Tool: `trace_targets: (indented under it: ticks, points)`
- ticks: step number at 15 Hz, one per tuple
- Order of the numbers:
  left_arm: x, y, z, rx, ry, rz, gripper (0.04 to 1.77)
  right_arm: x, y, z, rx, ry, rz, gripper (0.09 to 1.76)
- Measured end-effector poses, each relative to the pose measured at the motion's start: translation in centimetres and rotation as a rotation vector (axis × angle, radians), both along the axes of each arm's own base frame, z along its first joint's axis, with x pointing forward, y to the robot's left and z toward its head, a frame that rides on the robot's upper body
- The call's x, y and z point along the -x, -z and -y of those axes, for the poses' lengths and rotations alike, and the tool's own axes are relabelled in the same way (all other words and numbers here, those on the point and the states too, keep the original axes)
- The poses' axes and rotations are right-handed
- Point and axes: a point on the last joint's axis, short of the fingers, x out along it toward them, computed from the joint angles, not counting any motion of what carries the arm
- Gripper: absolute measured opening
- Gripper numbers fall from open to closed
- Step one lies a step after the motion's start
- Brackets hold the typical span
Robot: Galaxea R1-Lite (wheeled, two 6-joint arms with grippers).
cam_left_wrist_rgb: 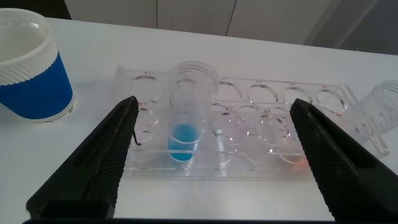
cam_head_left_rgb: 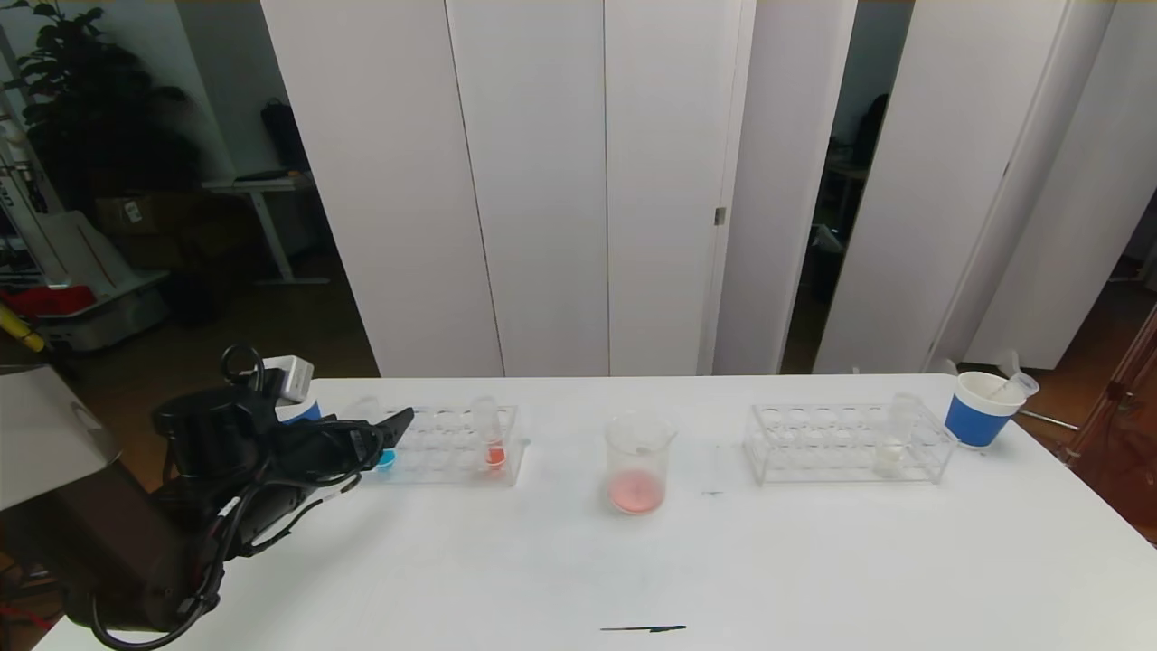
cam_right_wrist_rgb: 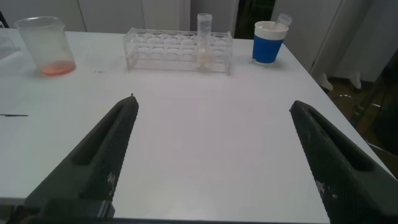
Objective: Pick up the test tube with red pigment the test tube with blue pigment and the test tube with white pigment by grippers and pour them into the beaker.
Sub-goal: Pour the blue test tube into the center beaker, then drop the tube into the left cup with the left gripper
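The test tube with blue pigment (cam_left_wrist_rgb: 185, 118) stands upright in the left clear rack (cam_left_wrist_rgb: 261, 134). My left gripper (cam_left_wrist_rgb: 214, 102) is open around it, the tube nearer one finger and touching neither. In the head view this gripper (cam_head_left_rgb: 398, 423) sits at the rack's left end over the blue tube (cam_head_left_rgb: 386, 459). The tube with red pigment (cam_head_left_rgb: 493, 441) stands further along the same rack. The beaker (cam_head_left_rgb: 638, 463) holds a little pink-red liquid. The tube with white pigment (cam_right_wrist_rgb: 204, 43) stands in the right rack (cam_right_wrist_rgb: 177, 50). My right gripper (cam_right_wrist_rgb: 212, 106) hangs open over bare table, nothing between its fingers.
A white-and-blue paper cup (cam_left_wrist_rgb: 31, 68) stands just behind the left rack's end, close to my left arm. A second such cup (cam_head_left_rgb: 981, 411), with a tube lying in it, stands beyond the right rack (cam_head_left_rgb: 850, 443). A dark mark (cam_head_left_rgb: 644, 627) lies near the table's front edge.
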Motion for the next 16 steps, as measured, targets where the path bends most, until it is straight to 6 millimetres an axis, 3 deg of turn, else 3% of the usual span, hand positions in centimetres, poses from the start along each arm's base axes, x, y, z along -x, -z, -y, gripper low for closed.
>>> trace_targets:
  ticks: [6, 11, 12, 14, 15, 16]
  points:
    - [-2.6, 1.6, -1.0, -0.014, -0.047, -0.003, 1.74, 0.0, 0.0, 0.0, 0.000, 0.000, 0.000, 1.75]
    - [-3.5, 2.3, -1.1, -0.009, -0.059, -0.006, 1.69, 0.0, 0.0, 0.0, 0.000, 0.000, 0.000, 1.75]
    - [-3.6, 2.5, -1.1, -0.009, -0.060, -0.011, 1.47, 0.0, 0.0, 0.0, 0.000, 0.000, 0.000, 1.75]
    - [-3.7, 2.7, -1.1, -0.009, -0.054, -0.016, 0.67, 0.0, 0.0, 0.0, 0.000, 0.000, 0.000, 1.75]
    - [-3.7, 2.8, -1.1, -0.012, -0.054, -0.016, 0.46, 0.0, 0.0, 0.0, 0.000, 0.001, 0.000, 1.75]
    - [-3.8, 2.8, -1.1, -0.011, -0.051, -0.017, 0.63, 0.0, 0.0, 0.0, 0.000, 0.000, 0.000, 1.75]
